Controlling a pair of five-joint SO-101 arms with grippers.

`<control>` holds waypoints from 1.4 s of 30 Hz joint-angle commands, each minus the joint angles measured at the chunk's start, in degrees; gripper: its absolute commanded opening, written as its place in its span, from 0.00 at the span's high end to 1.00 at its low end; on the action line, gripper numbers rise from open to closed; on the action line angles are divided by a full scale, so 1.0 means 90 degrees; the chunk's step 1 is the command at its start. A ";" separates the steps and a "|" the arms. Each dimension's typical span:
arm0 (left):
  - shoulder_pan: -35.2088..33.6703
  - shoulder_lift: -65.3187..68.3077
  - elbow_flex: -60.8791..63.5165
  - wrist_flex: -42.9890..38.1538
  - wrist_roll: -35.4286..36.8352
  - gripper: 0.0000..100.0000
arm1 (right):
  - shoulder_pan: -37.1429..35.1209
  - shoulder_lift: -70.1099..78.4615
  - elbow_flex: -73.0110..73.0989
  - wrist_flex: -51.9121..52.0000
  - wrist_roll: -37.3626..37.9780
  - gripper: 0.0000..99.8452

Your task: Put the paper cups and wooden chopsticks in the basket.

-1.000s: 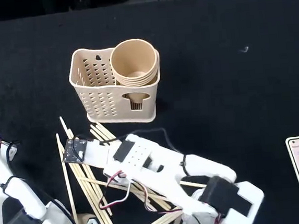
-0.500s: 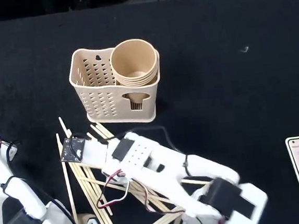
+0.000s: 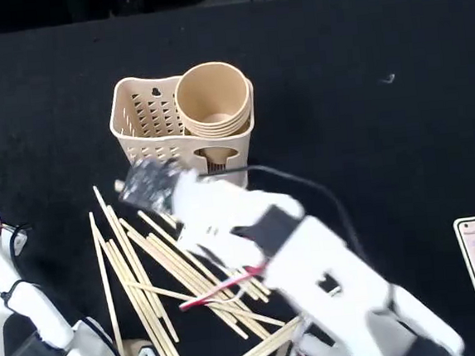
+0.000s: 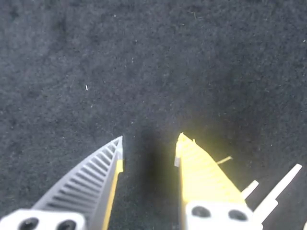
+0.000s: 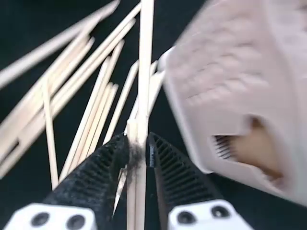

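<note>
Right tool [image 5: 137, 140] pinching chopstick [image 5: 144, 67]; left tool [image 4: 149, 139] agape. Basket [image 3: 139, 149] holds stacked paper cups [image 3: 212, 93].

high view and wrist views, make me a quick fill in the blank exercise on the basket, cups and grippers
1. The basket holds a stack of paper ____.
2. The right gripper is shut on a wooden ____.
3. The left gripper, over the black table, is ____ and holds nothing.

Missing words: cups; chopstick; open.
</note>
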 commanded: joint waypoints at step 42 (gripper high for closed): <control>0.0747 -0.0049 0.0493 -0.0518 0.0068 0.82 | 0.0742 0.2799 -0.2574 -0.6339 -0.1563 0.99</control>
